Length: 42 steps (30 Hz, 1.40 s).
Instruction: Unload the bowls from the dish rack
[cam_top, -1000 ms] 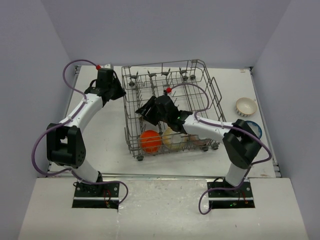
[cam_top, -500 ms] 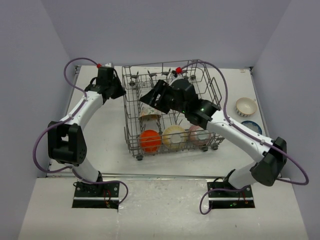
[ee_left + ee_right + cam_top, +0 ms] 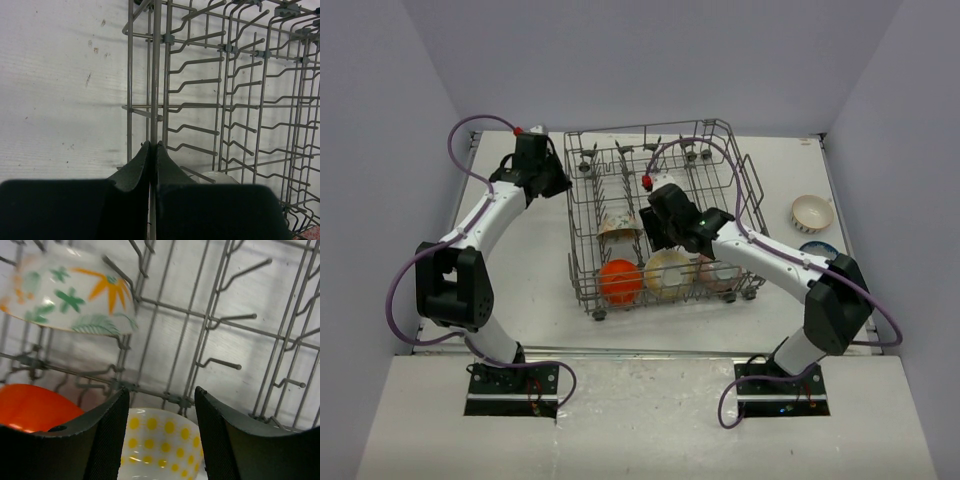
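Your right gripper [image 3: 160,399] hangs spread and empty, yellow-dotted bowl [image 3: 159,440] nearer the table's near edge than its jaws, so move toward that edge; left gripper [image 3: 152,148] pinches the dish rack [image 3: 195,105].

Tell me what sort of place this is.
Likely a robot test cell, not a kitchen: bare walls box in a white table, left arm and right arm are bolted at its near edge, and a dish rack stands on it.

Blurred white leaf-print bowl [image 3: 70,295] cut by top edge, round orange bowl [image 3: 35,407] half behind black gripper finger [image 3: 107,440], blue-patterned bowl [image 3: 816,246] mostly hidden by right arm [image 3: 832,298].
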Tool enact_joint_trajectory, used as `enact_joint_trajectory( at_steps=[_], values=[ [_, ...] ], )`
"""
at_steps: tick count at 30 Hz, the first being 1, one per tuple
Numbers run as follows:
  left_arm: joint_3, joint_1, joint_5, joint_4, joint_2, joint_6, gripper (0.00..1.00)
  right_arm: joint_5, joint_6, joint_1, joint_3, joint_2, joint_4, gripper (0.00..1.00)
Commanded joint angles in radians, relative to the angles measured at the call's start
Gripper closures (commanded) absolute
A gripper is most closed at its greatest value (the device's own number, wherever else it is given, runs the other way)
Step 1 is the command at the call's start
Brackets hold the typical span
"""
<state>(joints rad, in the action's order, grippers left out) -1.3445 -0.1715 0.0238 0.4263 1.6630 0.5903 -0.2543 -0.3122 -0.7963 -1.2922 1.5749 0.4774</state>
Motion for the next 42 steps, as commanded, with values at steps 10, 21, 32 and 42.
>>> enact_joint_trajectory(
  at_steps=[10, 21, 32, 42],
  values=[
    [0.030, 0.024, -0.050, 0.049, 0.011, -0.018, 1.00, -0.057, 0.163, -0.012, 0.059, -0.004, -0.056, 0.45],
    [0.028, 0.026, -0.048, 0.042, 0.014, -0.010, 1.00, -0.008, 0.211, -0.115, -0.087, 0.037, -0.020, 0.44],
    [0.031, 0.027, -0.048, 0.038, 0.014, -0.006, 1.00, 0.043, 0.252, -0.121, -0.144, 0.122, -0.017, 0.44],
    [0.042, 0.032, -0.032, 0.026, 0.014, 0.005, 1.00, 0.017, 0.300, -0.119, -0.141, 0.207, -0.101, 0.43]
  ],
)
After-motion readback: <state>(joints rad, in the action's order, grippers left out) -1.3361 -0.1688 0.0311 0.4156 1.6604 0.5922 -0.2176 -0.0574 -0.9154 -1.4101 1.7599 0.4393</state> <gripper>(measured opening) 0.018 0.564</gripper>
